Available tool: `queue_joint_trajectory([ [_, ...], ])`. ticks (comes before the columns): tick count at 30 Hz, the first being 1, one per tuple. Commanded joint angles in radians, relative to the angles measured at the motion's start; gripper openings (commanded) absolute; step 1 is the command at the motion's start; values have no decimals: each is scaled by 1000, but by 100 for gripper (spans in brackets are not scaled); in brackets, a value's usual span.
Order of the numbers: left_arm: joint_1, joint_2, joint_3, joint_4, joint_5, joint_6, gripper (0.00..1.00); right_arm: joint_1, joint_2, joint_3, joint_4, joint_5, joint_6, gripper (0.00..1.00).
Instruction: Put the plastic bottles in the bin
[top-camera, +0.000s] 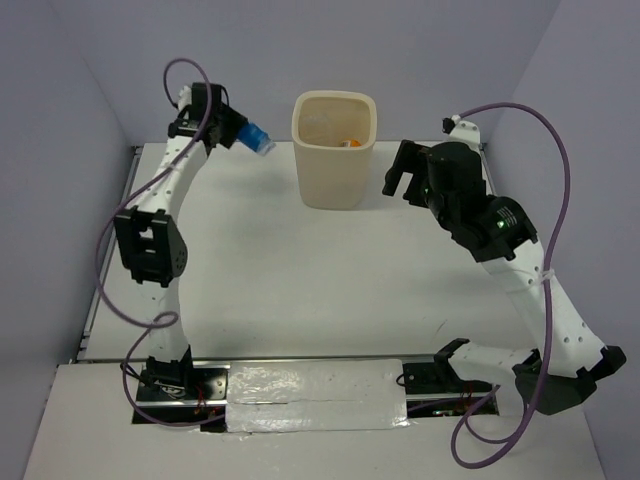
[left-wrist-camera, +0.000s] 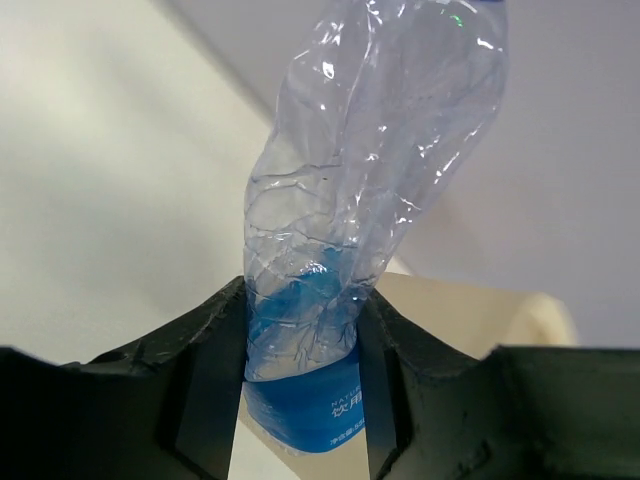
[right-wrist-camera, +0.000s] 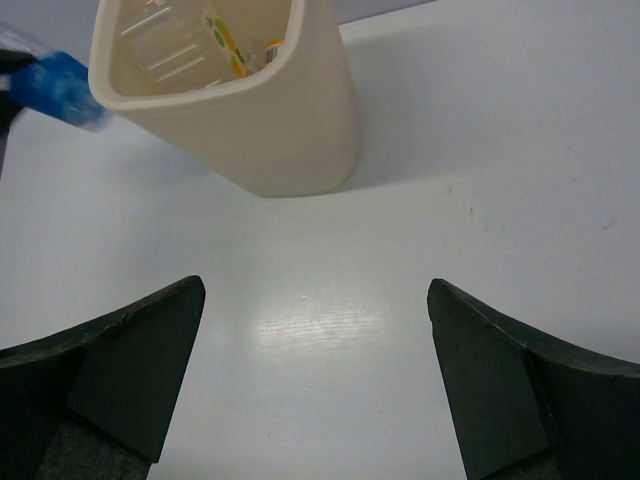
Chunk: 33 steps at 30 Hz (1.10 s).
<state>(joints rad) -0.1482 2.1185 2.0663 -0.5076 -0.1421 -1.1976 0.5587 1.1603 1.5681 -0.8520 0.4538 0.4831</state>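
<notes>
**Left end effector grips a crumpled bottle beside the bin**

The left end effector is clamped on a clear, crumpled bottle with a blue label. The bottle is in the air, to the left of the bin and apart from it. The cream bin stands upright at the far middle of the counter, and an orange thing shows inside it. The right end effector has its fingers wide apart and holds nothing, near the bin's right side.
</notes>
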Motion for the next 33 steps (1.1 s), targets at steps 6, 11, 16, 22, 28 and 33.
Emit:
queue_joint_trajectory([
  [6,-57,-253,143,125,-60,478,37,4,-85,-48,42,0,22,100],
  [11,-166,-139,332,194,-16,605,39,6,-125,-66,27,14,37,100],
  [16,-283,-49,392,276,13,656,40,6,-194,-100,-2,46,61,100],
  [22,-358,70,436,379,24,681,40,6,-247,-120,-54,72,80,100],
  [28,-392,141,427,400,22,701,41,6,-269,-149,-71,91,89,100],
  [33,-395,155,385,403,22,694,45,6,-255,-154,-64,89,86,100],
])
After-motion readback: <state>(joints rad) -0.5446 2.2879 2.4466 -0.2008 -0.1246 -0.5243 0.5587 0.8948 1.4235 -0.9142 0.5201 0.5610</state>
